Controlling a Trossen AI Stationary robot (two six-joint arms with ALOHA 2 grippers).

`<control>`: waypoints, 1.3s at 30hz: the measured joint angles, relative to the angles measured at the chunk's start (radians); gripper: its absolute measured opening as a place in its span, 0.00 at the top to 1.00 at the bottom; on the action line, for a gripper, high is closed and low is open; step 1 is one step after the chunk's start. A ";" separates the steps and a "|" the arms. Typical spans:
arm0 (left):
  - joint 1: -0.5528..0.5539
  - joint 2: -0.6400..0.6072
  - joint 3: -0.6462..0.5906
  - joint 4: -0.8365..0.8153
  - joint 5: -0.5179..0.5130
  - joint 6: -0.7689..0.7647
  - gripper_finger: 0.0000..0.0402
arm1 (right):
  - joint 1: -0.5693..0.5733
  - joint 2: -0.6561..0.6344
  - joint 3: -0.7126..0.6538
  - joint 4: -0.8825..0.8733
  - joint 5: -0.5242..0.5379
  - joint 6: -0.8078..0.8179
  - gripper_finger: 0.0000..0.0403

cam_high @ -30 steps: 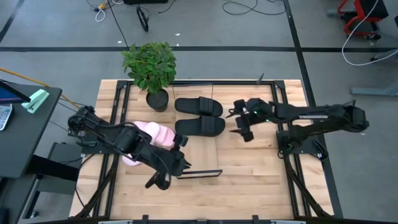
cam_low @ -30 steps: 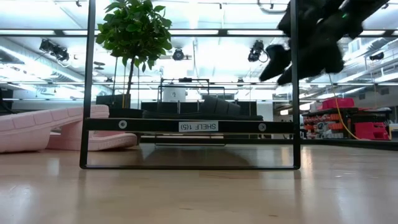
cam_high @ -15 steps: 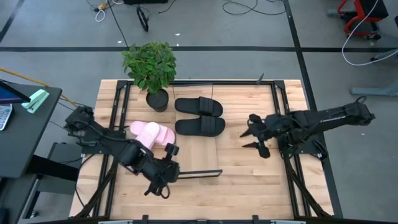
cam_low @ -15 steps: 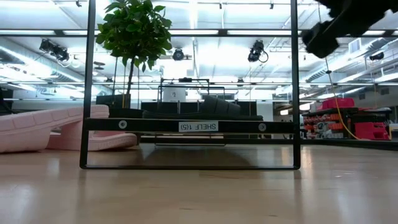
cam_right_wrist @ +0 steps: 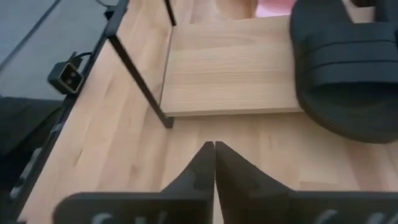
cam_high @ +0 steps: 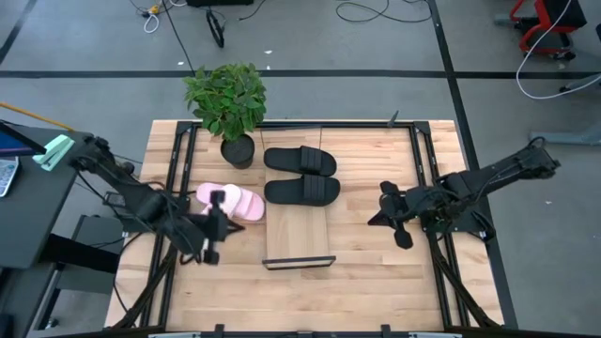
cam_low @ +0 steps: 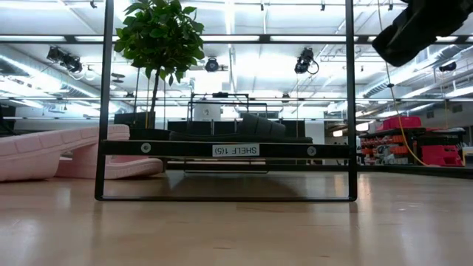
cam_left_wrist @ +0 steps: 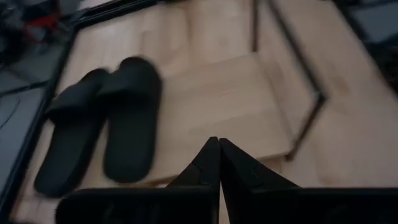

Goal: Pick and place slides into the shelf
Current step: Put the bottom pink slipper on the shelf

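Note:
Two black slides (cam_high: 301, 176) lie side by side across the far part of the shelf (cam_high: 299, 235); the nearer one (cam_right_wrist: 348, 68) lies across the middle of its pale board. Two pink slides (cam_high: 231, 202) rest on the table just left of the shelf. My left gripper (cam_high: 222, 225) hovers shut beside the pink slides, pointing toward the shelf, its fingers closed on nothing (cam_left_wrist: 219, 155). My right gripper (cam_high: 376, 218) hangs shut to the right of the shelf, also pointing toward it (cam_right_wrist: 214, 155), high in the low view (cam_low: 417, 29).
A potted plant (cam_high: 226, 103) stands at the far left of the table, beside the far black slide. The shelf's black end bar (cam_low: 225, 149) faces the table's near edge. Bare board (cam_left_wrist: 230, 106) lies between the black slides and that bar.
My right gripper has drawn back from the black slides toward the table's right and near edges and has shut. My left gripper has pulled away from the shelf's near end bar toward the table's left edge, ending beside the pink slides. The slides have stayed put.

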 joint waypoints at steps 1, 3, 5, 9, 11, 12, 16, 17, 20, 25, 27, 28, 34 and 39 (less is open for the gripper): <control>0.002 -0.030 -0.027 -0.002 -0.012 -0.019 0.97 | 0.008 0.000 0.000 0.000 0.015 0.010 0.98; 0.010 -0.083 -0.074 -0.003 -0.018 -0.053 0.95 | 0.024 0.002 0.000 0.000 0.043 0.030 0.98; 0.018 -0.129 -0.117 -0.012 -0.017 -0.076 0.95 | 0.034 0.007 0.000 0.000 0.070 0.037 0.97; 0.046 -0.205 -0.191 -0.030 -0.020 -0.135 0.97 | 0.038 0.026 0.000 0.001 0.110 0.032 0.99; 0.066 -0.230 -0.216 -0.029 -0.022 -0.190 0.98 | 0.038 0.040 0.000 0.004 0.129 0.020 0.99; 0.073 -0.237 -0.226 -0.030 -0.021 -0.213 0.99 | 0.038 0.047 0.000 0.006 0.136 0.006 0.98; 0.098 -0.248 -0.249 -0.059 -0.021 -0.253 0.98 | 0.037 0.074 0.000 0.021 0.148 -0.066 0.97; 0.104 -0.248 -0.249 -0.069 -0.022 -0.263 0.97 | 0.037 0.079 0.000 0.021 0.148 -0.078 0.98; 0.122 -0.244 -0.250 -0.106 -0.019 -0.283 0.93 | 0.031 0.087 0.000 0.022 0.148 -0.082 0.99; 0.157 -0.244 -0.250 -0.205 -0.013 -0.307 0.88 | 0.022 0.087 0.000 0.019 0.148 -0.024 0.99; 0.171 -0.245 -0.250 -0.236 0.000 -0.325 0.87 | 0.022 0.087 0.000 0.023 0.155 -0.023 0.98; 0.176 -0.247 -0.250 -0.248 0.011 -0.327 0.87 | 0.023 0.089 0.000 0.030 0.163 -0.023 0.97; 0.186 -0.251 -0.250 -0.247 0.084 -0.328 0.89 | 0.022 0.092 0.000 0.052 0.186 -0.004 0.98; 0.186 -0.251 -0.250 -0.247 0.134 -0.320 0.91 | 0.022 0.092 -0.004 0.057 0.186 0.054 0.98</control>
